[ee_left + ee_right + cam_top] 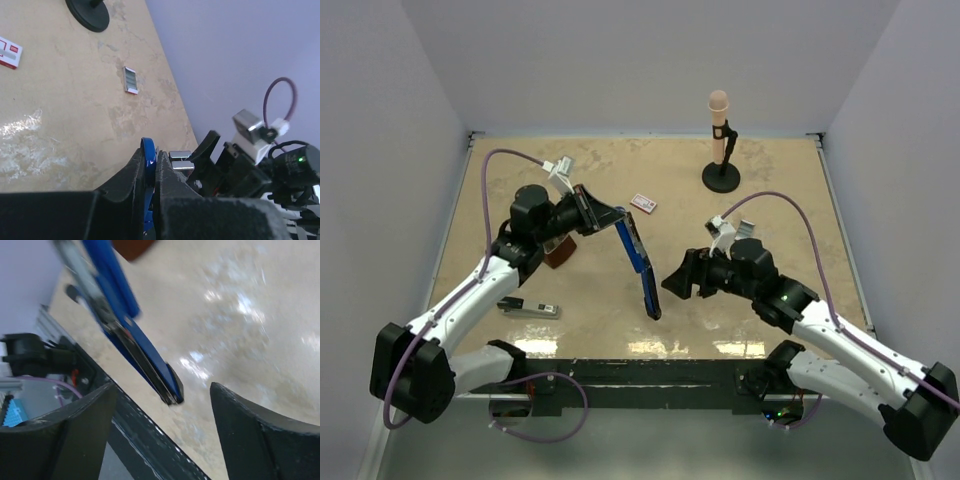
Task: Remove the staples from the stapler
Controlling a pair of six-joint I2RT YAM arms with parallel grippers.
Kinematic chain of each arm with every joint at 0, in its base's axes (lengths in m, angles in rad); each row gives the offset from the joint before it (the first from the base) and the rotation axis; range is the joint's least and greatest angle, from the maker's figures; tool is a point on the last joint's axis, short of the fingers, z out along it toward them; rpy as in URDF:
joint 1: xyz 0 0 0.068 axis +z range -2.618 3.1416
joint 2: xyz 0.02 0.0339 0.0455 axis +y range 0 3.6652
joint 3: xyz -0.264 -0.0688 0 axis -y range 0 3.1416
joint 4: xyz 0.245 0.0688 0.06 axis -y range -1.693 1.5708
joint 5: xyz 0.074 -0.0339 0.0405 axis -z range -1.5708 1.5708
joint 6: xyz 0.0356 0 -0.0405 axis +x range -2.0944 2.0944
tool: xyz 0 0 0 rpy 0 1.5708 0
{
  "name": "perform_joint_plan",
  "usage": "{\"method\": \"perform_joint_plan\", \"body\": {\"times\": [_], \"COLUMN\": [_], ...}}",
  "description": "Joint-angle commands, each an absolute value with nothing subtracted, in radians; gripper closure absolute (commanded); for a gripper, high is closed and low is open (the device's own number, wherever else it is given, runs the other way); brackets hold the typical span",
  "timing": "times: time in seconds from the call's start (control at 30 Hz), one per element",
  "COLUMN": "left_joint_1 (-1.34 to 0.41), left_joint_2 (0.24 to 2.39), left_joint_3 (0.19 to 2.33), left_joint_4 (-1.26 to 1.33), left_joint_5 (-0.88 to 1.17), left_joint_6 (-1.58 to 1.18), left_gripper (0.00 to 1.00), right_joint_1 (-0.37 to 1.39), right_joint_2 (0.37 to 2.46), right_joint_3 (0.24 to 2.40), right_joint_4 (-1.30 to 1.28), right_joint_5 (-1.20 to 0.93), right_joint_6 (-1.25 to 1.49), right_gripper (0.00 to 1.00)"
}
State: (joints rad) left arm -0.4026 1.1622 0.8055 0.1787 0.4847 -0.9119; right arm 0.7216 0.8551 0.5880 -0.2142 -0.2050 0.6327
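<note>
A slim, dark grey and silvery object lies flat on the table at the near left, clear of both grippers. The staples, a small ribbed silvery block, lie on the table in the left wrist view. My left gripper is shut on the upper end of the narrow blue stapler, which slants down in the air above the table. My right gripper is open, and the stapler's lower tip shows between its fingers without touching them.
A small red-and-white card lies mid-table. A microphone-like stand with a round black base stands at the back right. A brown object sits under the left arm. Walls enclose the table; a black rail runs along its front edge.
</note>
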Motion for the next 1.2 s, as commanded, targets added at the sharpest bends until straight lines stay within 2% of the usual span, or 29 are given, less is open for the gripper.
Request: {"method": "perform_joint_plan", "body": {"times": [0.0,0.07,0.1,0.13,0.27,0.53,0.73,0.8,1.03,1.17], "left_joint_1": [-0.403,-0.403,-0.403,-0.403,-0.403,-0.403,-0.403,-0.403,-0.405,-0.403], "left_joint_2": [1.089,1.068,1.063,1.057,1.031,1.003,0.996,0.991,0.977,0.976], "left_joint_3": [0.779,0.775,0.773,0.772,0.737,0.683,0.672,0.669,0.65,0.641], "left_joint_4": [0.298,0.304,0.304,0.307,0.362,0.518,0.586,0.603,0.655,0.67], "left_joint_5": [0.586,0.623,0.632,0.652,0.692,0.738,0.753,0.755,0.768,0.773], "left_joint_6": [-0.976,-0.966,-0.96,-0.956,-0.982,-1.048,-1.071,-1.074,-1.097,-1.098], "left_gripper": [1.0,1.0,1.0,1.0,1.0,1.0,1.0,1.0,1.0,1.0], "right_joint_1": [0.721,0.721,0.722,0.721,0.716,0.713,0.712,0.712,0.713,0.713], "right_joint_2": [0.814,0.854,0.871,0.882,0.896,1.018,1.052,1.055,1.092,1.098], "right_joint_3": [0.664,0.708,0.721,0.729,0.668,0.577,0.561,0.548,0.514,0.514], "right_joint_4": [-0.055,-0.045,-0.043,-0.032,0.18,0.509,0.537,0.566,0.682,0.719], "right_joint_5": [-0.258,-0.307,-0.336,-0.372,-0.596,-0.814,-0.834,-0.836,-0.859,-0.864], "right_joint_6": [0.563,0.506,0.485,0.45,0.463,0.577,0.574,0.584,0.646,0.667], "right_gripper": [0.14,0.08,0.02,0.01,0.02,0.05,0.12,0.18,0.21,0.39]}}
